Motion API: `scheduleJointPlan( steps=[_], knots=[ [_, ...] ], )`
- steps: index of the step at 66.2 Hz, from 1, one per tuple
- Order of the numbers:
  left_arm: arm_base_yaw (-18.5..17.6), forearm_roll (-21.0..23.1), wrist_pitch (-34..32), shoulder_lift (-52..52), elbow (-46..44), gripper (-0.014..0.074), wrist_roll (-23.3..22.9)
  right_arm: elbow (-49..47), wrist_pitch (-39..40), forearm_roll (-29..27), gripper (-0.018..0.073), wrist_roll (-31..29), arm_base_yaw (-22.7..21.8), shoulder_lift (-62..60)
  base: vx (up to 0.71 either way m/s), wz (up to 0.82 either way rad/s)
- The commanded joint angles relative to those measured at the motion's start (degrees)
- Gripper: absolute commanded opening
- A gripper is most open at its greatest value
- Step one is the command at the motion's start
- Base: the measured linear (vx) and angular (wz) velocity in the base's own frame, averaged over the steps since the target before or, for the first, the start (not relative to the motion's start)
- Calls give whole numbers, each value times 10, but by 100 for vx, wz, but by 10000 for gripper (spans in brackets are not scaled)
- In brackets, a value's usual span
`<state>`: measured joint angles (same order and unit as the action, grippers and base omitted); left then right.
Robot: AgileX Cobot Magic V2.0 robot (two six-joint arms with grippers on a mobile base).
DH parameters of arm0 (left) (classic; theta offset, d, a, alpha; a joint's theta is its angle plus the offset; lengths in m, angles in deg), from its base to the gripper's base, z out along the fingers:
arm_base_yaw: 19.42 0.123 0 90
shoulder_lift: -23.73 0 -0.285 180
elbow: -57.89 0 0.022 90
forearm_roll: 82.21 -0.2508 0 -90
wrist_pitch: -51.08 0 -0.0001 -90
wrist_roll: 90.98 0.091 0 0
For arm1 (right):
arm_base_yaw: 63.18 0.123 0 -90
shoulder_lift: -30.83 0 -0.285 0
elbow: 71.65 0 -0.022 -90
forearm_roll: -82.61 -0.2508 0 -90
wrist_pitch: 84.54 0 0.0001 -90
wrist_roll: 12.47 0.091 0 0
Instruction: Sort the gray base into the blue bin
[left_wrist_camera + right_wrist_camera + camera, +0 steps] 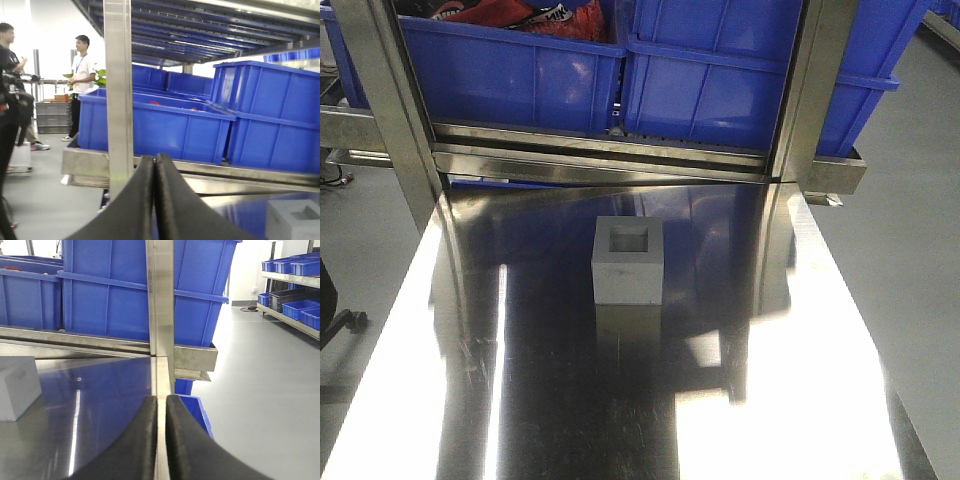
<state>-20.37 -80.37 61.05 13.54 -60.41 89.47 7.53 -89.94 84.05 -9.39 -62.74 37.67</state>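
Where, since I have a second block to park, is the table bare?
The table is bare left, right and in front of the gray base. Behind it the shelf is crowded: blue bins stand side by side.

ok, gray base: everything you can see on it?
The gray base is a plain matte gray block with flat faces and a square recess in its top. It stands upright, alone, near the middle of the shiny steel table, mirrored in it, short of the blue bins behind. Only the table touches it.
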Motion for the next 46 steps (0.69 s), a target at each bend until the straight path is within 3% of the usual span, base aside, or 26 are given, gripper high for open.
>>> scheduleJointPlan(
  steps=[1, 9, 28, 35, 46],
  knots=[
    [1, 2, 41, -71, -80, -6, 45, -2, 45, 4, -4, -4, -2, -5, 0, 0],
    [1, 2, 96, -153, -136, -6, 65, -2, 45, 4, -4, -4, -2, -5, 0, 0],
    [1, 6, 77, -214, -147, 22, 65, -2, 45, 4, -4, -4, -2, -5, 0, 0],
    [1, 6, 77, -213, -147, 132, 64, -2, 45, 4, -4, -4, -2, -5, 0, 0],
    [1, 7, 77, -213, -147, 447, 63, -2, 45, 4, -4, -4, -2, -5, 0, 0]
  ],
)
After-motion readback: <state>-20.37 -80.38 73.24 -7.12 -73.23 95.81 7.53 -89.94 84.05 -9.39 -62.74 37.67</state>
